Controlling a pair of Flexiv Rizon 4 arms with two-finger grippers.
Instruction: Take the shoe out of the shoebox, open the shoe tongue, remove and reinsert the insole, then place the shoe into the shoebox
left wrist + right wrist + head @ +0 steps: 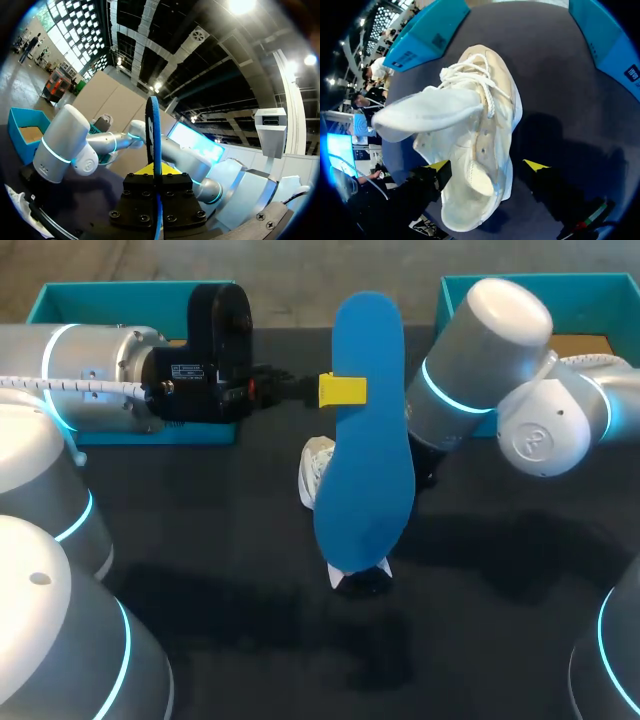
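Note:
My left gripper (pixel 343 390) is shut on a blue insole (pixel 365 430) and holds it up over the table's middle. In the left wrist view the insole (pixel 153 130) stands edge-on between the fingertips (pixel 172 170). A white lace-up shoe (pixel 475 150) lies on the dark table with its tongue (pixel 425 112) pulled out. My right gripper (pixel 487 165) is open, one finger on each side of the shoe's heel end. One finger is close to the shoe and the other stands apart from it. From the head view only a bit of the shoe (pixel 317 472) shows behind the insole, which hides the right gripper.
A teal shoebox part (pixel 60 302) lies at the back left behind my left arm, another (pixel 600 295) at the back right behind my right arm. Both teal parts (pixel 425 30) (pixel 610 45) flank the shoe's toe end.

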